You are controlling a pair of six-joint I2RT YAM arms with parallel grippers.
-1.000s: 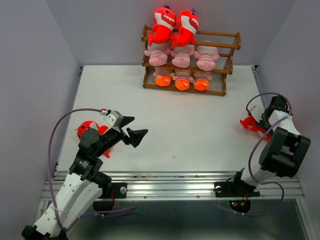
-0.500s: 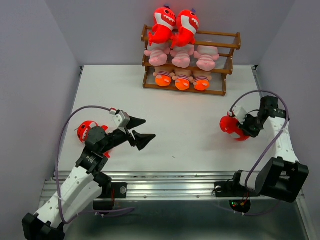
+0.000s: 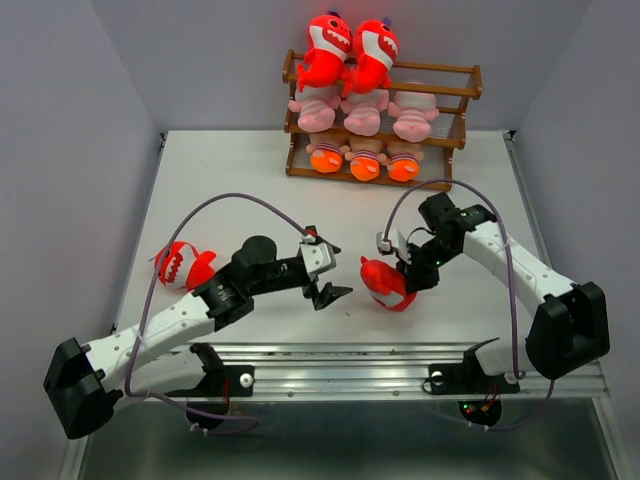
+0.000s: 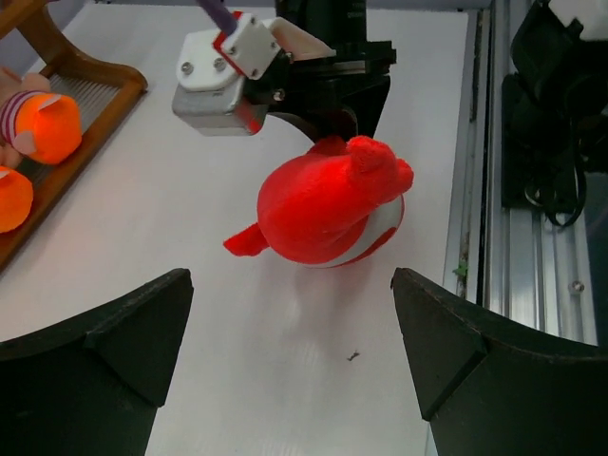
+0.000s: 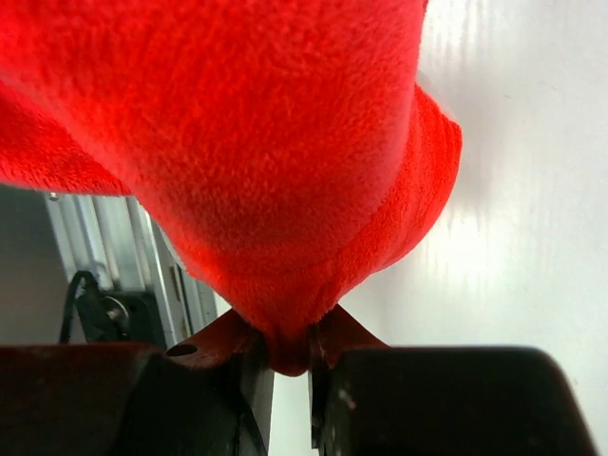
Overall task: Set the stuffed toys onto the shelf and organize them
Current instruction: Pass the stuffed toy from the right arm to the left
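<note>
My right gripper (image 3: 405,268) is shut on a red shark toy (image 3: 386,285) and holds it low over the table's front middle; in the right wrist view the plush (image 5: 237,142) is pinched between the fingertips (image 5: 249,353). My left gripper (image 3: 330,293) stands open just left of that shark (image 4: 328,214), nothing between its fingers. Another red shark (image 3: 180,265) lies at the table's left. The shelf (image 3: 470,82) at the back holds two red sharks (image 3: 345,50) on top, three pink animals (image 3: 362,108) in the middle and three orange-footed dolls (image 3: 364,163) below.
The metal rail (image 3: 350,360) runs along the table's near edge, with the arm bases on it. Grey walls close in both sides. The top tier's right part (image 3: 440,75) carries no toy.
My right gripper has carried the red shark from the right edge leftward to the front middle. My left arm has swung right and stretched out, its open gripper now beside that shark.
</note>
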